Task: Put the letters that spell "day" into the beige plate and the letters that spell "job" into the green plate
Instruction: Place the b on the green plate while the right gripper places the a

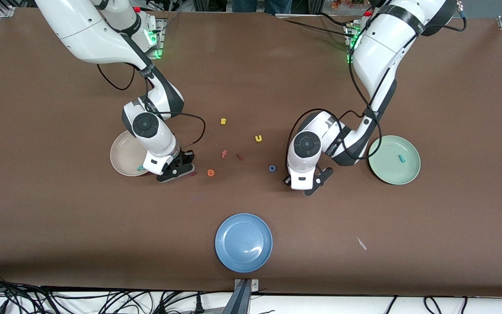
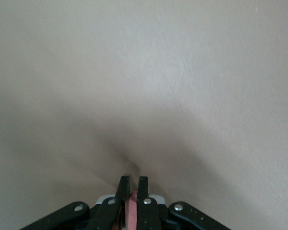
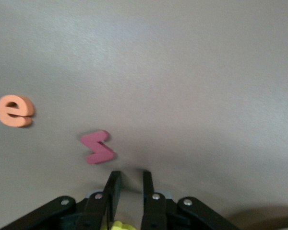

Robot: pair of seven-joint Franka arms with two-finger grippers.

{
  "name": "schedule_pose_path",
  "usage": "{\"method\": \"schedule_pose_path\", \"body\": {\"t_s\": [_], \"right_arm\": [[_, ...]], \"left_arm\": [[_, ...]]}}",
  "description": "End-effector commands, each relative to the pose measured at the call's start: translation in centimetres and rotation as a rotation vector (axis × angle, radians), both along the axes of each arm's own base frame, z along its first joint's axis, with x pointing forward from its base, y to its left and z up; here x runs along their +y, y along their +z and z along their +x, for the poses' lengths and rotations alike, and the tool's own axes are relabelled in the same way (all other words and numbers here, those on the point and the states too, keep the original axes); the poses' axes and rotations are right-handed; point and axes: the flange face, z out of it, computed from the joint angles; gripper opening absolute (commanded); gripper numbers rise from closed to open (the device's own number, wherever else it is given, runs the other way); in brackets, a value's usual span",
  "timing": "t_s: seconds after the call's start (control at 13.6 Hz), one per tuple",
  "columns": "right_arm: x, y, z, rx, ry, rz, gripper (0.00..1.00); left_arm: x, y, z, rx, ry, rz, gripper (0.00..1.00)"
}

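Table (image 1: 59, 218): left pincer (image 2: 133, 178) clamps salmon letter (image 2: 133, 211), right pincer (image 3: 129, 173) (by beige plate (image 1: 120, 157)) yellow letter (image 3: 119, 225).

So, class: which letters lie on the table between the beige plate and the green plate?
In the front view, between the beige plate and green plate: orange e, pink f, blue o, yellow u.

Brown table (image 1: 451, 131), carrying three plates: beige plate (image 1: 122, 152) toward the right arm's end, green plate (image 1: 394, 159) toward the left arm's, blue plate (image 1: 243, 242) nearest the front camera. Between them (scattered) small foam letters: yellow "s" (image 1: 223, 121), yellow "u" (image 1: 258, 138), orange "e" (image 1: 210, 172), blue "o" (image 1: 272, 168).
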Motion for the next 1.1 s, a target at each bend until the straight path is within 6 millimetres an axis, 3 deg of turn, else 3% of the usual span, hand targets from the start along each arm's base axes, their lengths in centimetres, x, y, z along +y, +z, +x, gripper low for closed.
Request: {"method": "schedule_pose_path", "body": {"t_s": [0.0,0.07,0.29,0.52,0.81,1.03], "right_arm": [[-0.7,1.1,0.0,0.004,0.014,-0.026,0.44],[-0.7,1.2,-0.1,0.004,0.009,-0.025,0.62],[-0.9,0.3,-1.0,0.025,0.001,-0.033,0.68],[-1.2,0.0,-2.0,0.035,0.004,-0.038,0.68],[-2.9,0.0,-3.7,0.040,-0.040,-0.036,0.68],[-2.9,-0.2,-4.0,0.041,-0.083,-0.035,0.68]], "left_arm": [[2.2,5.1,0.7,0.024,-0.090,0.037,0.00],[3.6,6.5,1.2,0.042,-0.108,0.028,0.00],[11.2,8.6,1.9,0.211,-0.242,0.011,0.00],[19.1,8.4,2.8,0.335,-0.388,-0.015,0.00],[27.9,5.0,2.0,0.438,-0.536,-0.067,0.00],[32.0,1.9,0.8,0.467,-0.632,-0.048,0.00]]}}
